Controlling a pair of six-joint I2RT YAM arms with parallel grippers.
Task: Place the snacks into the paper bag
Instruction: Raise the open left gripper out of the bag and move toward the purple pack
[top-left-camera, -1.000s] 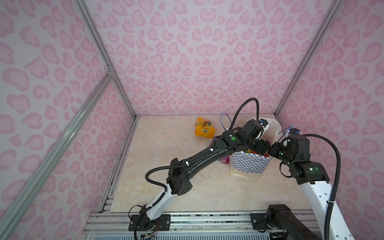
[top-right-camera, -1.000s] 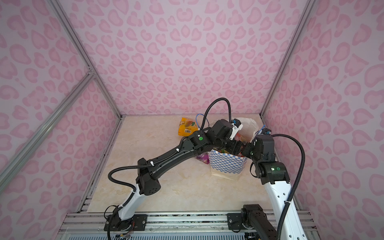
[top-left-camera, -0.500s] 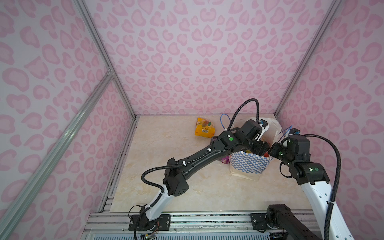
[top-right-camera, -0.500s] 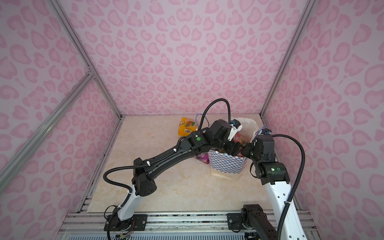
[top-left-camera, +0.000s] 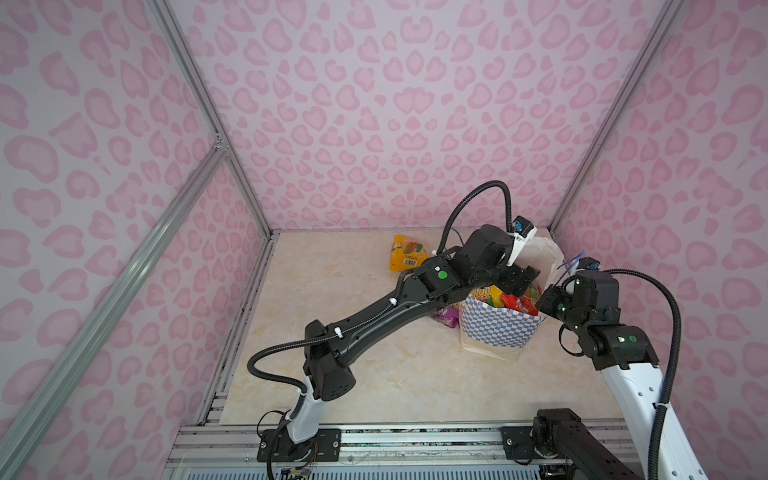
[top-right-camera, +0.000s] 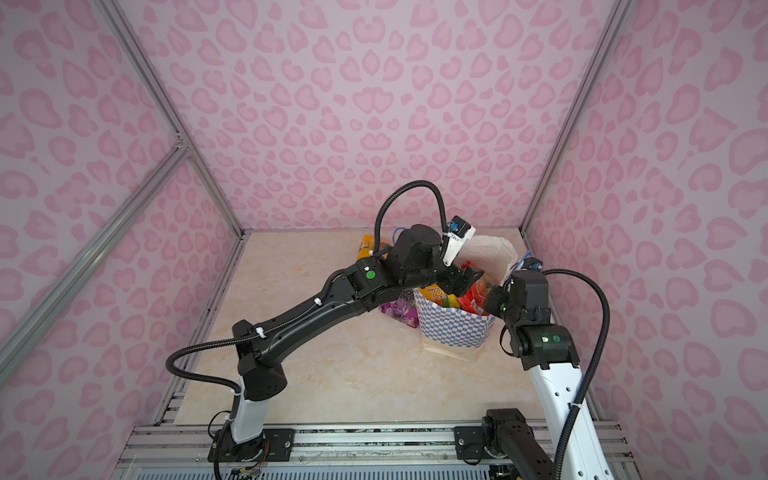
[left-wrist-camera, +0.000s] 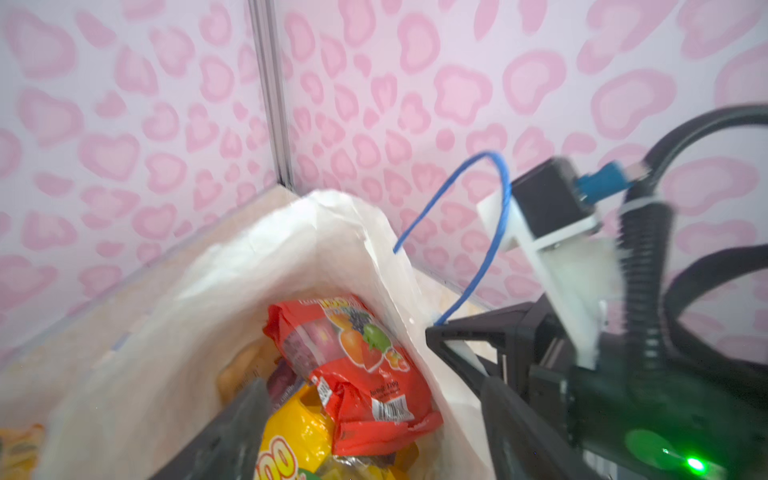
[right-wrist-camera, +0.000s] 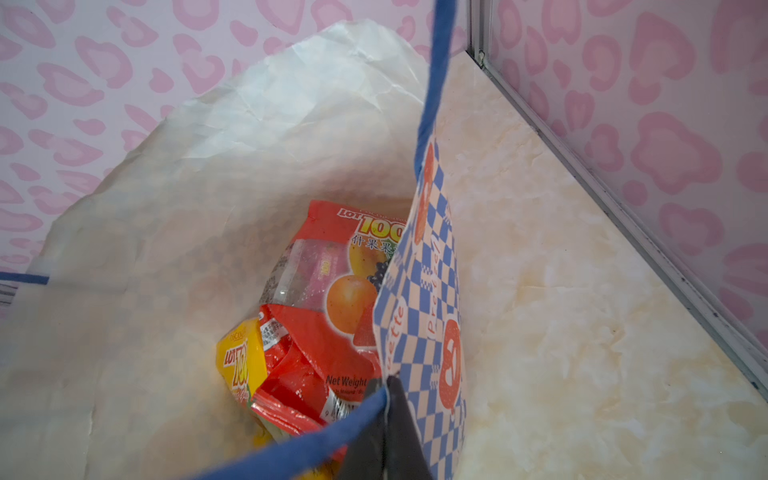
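Left wrist view: left gripper (left-wrist-camera: 374, 407) spread wide over the paper bag (left-wrist-camera: 249, 266) mouth, with a red packet (left-wrist-camera: 357, 365) and a yellow packet (left-wrist-camera: 291, 440) inside, below it. Right gripper (right-wrist-camera: 386, 415) pinches the bag's rim. In a top view, a purple packet (top-left-camera: 446, 313) lies against the bag's left side and an orange packet (top-left-camera: 406, 257) farther back. The left arm is nearer both.

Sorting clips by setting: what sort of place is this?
Likely a robot test booth: pink heart-print walls on metal rails box in a marble-look tabletop, with a left arm and right arm mounted at its front.
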